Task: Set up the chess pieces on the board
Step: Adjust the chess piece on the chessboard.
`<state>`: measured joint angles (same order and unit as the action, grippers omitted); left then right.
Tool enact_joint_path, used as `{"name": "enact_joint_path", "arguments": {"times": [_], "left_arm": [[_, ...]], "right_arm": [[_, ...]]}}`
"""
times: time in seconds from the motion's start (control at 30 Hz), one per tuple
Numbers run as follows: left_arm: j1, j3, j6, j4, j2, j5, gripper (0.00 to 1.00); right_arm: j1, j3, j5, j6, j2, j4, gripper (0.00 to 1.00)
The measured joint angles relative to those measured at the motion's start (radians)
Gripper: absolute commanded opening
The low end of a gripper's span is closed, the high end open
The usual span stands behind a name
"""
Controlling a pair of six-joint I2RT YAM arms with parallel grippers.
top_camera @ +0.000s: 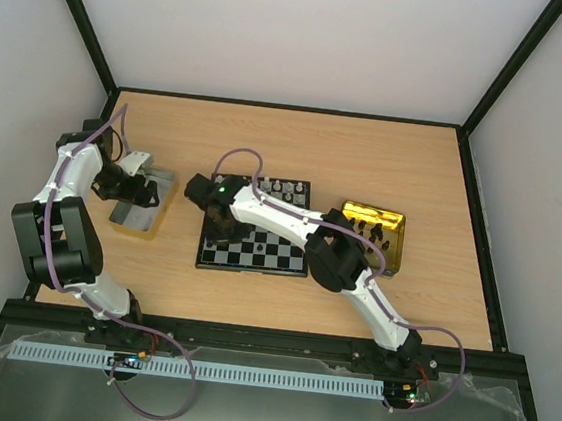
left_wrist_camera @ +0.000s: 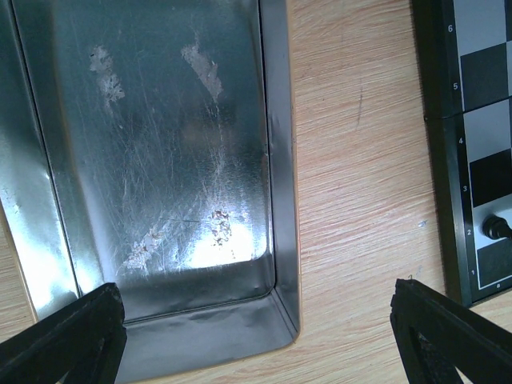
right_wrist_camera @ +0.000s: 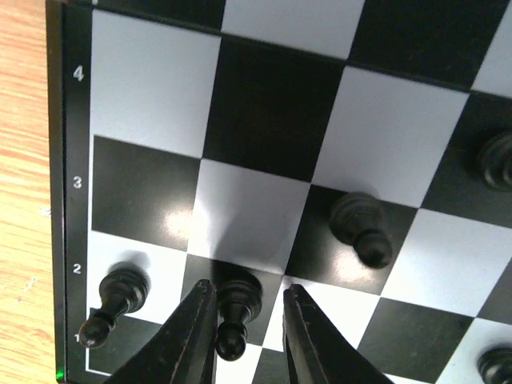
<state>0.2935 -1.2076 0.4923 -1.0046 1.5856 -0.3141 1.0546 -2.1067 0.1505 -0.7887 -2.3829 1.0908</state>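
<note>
My right hand (right_wrist_camera: pixel 248 288) at the board (right_wrist_camera: pixel 264 104) corner, a black pawn (right_wrist_camera: pixel 234 312) between its fingers.

Finding: the pawn stands upright on its square by the board's numbered edge, directly between my right fingers. They are slightly apart, with a gap showing on one side, so I judge it not clamped. The pawn's long axis is vertical, so my exit should be straight up. More black pieces wait in the gold tray (top_camera: pixel 386 220), right of the board and nearer this arm. My left hand (left_wrist_camera: pixel 256 292) hangs wide apart over the silver tray (left_wrist_camera: pixel 280 160), holding nothing.
</note>
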Motion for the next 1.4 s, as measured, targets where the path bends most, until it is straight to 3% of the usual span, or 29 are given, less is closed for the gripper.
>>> {"name": "enact_joint_path", "arguments": {"times": [0.47, 0.93, 1.4], "left_arm": [[0.0, 0.0, 0.01, 0.0, 0.0, 0.0, 0.9], [0.005, 0.0, 0.015, 0.0, 0.0, 0.0, 0.91], [0.011, 0.0, 0.021, 0.0, 0.0, 0.0, 0.91]], "right_arm": [[-0.068, -0.001, 0.019, 0.0, 0.013, -0.001, 0.22], [-0.04, 0.0, 0.061, 0.0, 0.013, -0.006, 0.15], [-0.005, 0.0, 0.077, -0.002, 0.013, -0.013, 0.16]]}}
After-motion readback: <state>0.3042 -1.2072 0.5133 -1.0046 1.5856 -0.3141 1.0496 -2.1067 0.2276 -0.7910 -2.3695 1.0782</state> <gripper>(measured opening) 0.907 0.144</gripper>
